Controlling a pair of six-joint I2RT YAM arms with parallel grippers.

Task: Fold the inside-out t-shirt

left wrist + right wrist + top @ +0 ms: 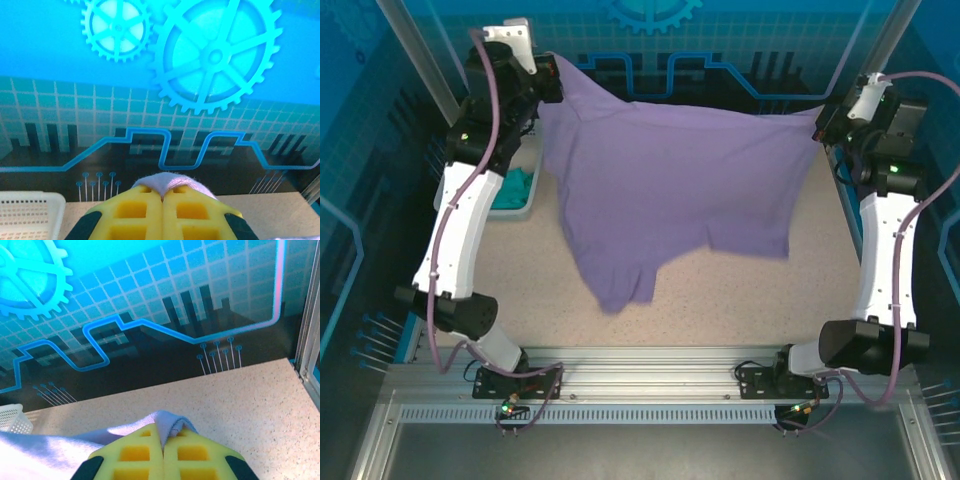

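Item: inside-out t-shirt (670, 190), lavender, is hanging stretched above the surface (740, 310). Holders: left hand (552, 78), pressed together, is pinching one upper corner over the surface's far-left edge; right hand (825, 120) is likewise pinching the opposite corner over its far-right edge.

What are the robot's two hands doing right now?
The left fingers are shut, pinching the t-shirt.
The right fingers are shut, pinching the t-shirt too.
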